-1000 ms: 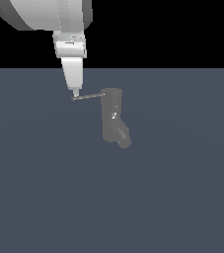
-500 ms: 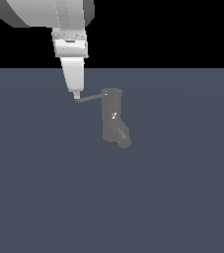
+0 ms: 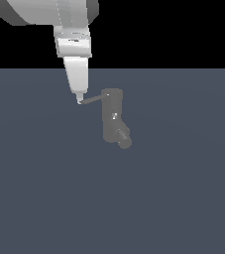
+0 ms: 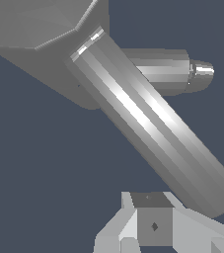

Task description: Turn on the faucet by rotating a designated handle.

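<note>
Since the earlier frames my hand point(image 3: 78, 99) had nudged the handle point(image 3: 91, 99) slightly toward the exterior view's right. My arm hung steeply down, fingertips at the rod's pale tip; I could not tell whether my hand was closed. The faucet point(image 3: 112, 115) stood mid-scene on a plain slate-blue counter point(image 3: 183, 198), beneath black background. No writing showed.

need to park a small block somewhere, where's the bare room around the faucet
Bare floor lies open below the faucet and along both sides of the exterior view. It is crowded only on the faucet's left in the exterior view, where the hand meets the handle tip, and just under the spout.
</note>
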Controlling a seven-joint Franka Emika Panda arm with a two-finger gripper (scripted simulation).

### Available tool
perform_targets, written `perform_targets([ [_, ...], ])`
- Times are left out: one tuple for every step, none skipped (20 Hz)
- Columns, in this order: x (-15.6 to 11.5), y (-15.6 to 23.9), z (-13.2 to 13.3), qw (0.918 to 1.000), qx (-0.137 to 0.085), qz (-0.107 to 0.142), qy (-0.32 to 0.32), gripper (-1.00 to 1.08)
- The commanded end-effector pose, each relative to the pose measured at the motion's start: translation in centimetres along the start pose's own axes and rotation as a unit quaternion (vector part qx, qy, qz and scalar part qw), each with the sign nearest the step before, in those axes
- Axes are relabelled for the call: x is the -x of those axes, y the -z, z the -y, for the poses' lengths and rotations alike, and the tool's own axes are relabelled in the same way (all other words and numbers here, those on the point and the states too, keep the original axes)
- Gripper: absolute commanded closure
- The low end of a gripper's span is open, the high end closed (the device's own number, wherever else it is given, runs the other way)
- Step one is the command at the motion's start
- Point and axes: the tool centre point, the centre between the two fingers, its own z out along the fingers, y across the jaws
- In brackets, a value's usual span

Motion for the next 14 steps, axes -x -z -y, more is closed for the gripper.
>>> perform_targets([
  [-1.2, 0.0, -0.9, 1.0000, 0.001, -0.001, -0.005, 1.08],
  [-1.5, 0.0, -1.1, 1.0000, 0.001, -0.001, -0.005, 1.08],
  [-1.8, 0.0, -1.4, 1.0000, 0.001, -0.001, -0.005, 1.08],
  [-2.1, 0.0, -1.7, 1.0000, 0.001, -0.001, -0.005, 1.08],
  [-2.3, 0.0, -2.0, 1.0000, 0.001, -0.001, -0.005, 1.08],
  [-2.6, 0.0, -2.3, 1.0000, 0.001, -0.001, -0.005, 1.08],
  [-2.9, 0.0, -2.6, 1.0000, 0.001, -0.001, -0.005, 1.08],
  [-3.2, 0.0, -2.9, 1.0000, 0.001, -0.001, -0.005, 1.08],
  [-3.5, 0.0, -3.2, 1.0000, 0.001, -0.001, -0.005, 1.08],
  [-3.8, 0.0, -3.5, 1.0000, 0.002, -0.001, -0.004, 1.08],
  [-4.1, 0.0, -3.8, 1.0000, 0.002, -0.001, -0.004, 1.08],
  [-4.4, 0.0, -4.1, 1.0000, 0.002, -0.001, -0.004, 1.08],
  [-4.6, 0.0, -4.3, 1.0000, 0.002, -0.001, -0.004, 1.08],
  [-4.9, 0.0, -4.7, 1.0000, 0.002, -0.001, -0.004, 1.08],
])
